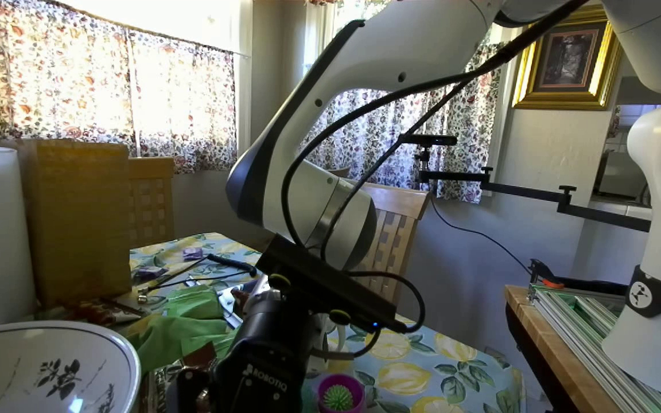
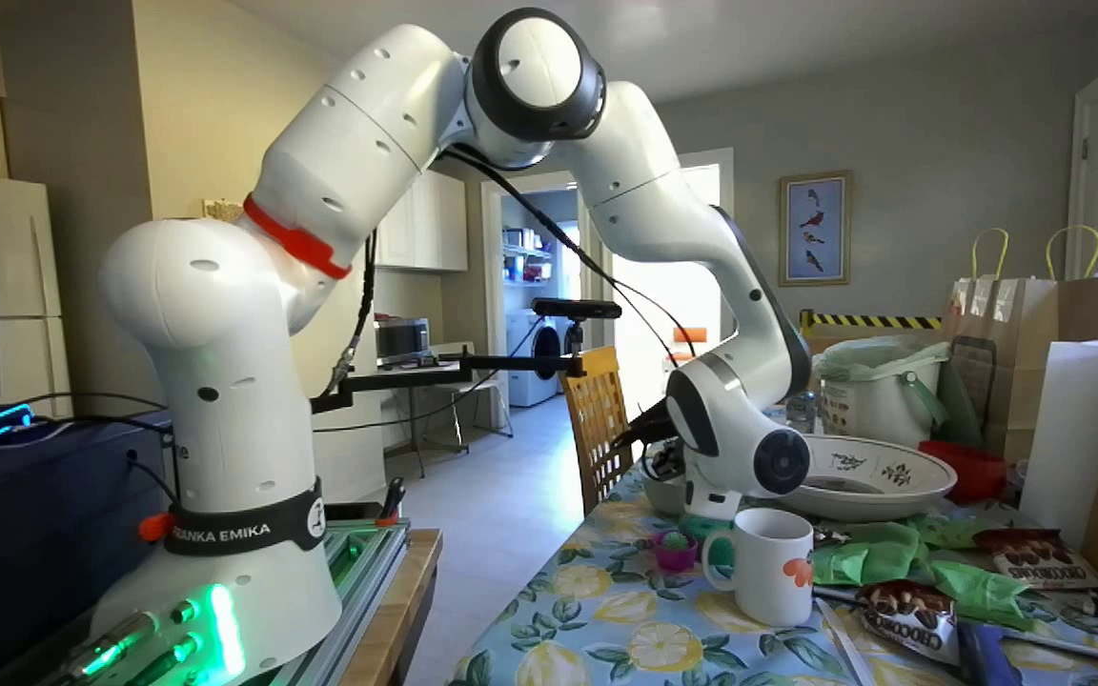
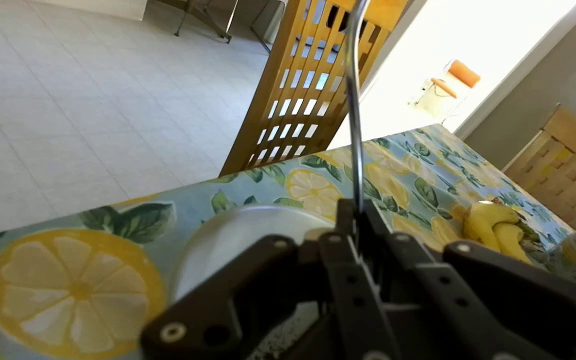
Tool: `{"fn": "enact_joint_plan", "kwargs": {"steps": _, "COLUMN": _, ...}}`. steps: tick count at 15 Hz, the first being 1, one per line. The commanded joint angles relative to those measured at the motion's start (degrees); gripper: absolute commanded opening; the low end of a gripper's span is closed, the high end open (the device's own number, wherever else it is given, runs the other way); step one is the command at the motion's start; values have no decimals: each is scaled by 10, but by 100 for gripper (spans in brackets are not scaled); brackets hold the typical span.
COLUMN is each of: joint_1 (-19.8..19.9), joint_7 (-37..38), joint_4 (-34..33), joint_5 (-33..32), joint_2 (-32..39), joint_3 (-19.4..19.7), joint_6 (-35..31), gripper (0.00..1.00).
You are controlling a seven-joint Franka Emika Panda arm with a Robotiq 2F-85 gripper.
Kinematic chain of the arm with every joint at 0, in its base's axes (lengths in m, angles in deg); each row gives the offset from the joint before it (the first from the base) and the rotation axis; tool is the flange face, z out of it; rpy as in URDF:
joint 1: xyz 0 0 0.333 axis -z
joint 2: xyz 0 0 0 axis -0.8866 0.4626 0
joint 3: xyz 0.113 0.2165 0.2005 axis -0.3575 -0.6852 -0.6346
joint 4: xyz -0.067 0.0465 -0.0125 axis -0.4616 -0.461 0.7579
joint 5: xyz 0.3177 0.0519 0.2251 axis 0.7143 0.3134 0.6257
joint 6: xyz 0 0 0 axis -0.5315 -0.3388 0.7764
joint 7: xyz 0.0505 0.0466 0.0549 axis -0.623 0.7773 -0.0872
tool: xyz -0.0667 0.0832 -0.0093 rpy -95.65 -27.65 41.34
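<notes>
In the wrist view, the gripper [image 3: 357, 220] pinches a metal rod [image 3: 355, 110], fingers [image 3: 345, 267] nearly together to suit its thinness; it projects beyond them, near a white bowl [image 3: 238, 220]. In both exterior views, a pink cup [image 2: 675, 560] stands close by, perhaps leaving the bowl accessible.

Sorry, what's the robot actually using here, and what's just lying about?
Seemingly in use:
black gripper, closed
thin silver metal rod, in its grip
round white bowl, close to the gripper

Apparently just lying about:
white mug with an orange-red motif
round magenta cup
yellow bananas
wide white dish with dark leaf drawings
</notes>
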Motion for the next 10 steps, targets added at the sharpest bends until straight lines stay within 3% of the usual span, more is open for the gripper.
{"fn": "enact_joint_plan", "kwargs": {"steps": 1, "joint_1": -4, "joint_7": 18, "joint_4": -30, "joint_5": -11, "joint_2": 22, "joint_3": -4, "joint_6": 12, "gripper": 2}}
{"fn": "enact_joint_plan", "kwargs": {"steps": 10, "joint_1": -23, "joint_7": 24, "joint_4": -9, "joint_5": -15, "joint_2": 9, "joint_3": -13, "joint_6": 9, "gripper": 2}}
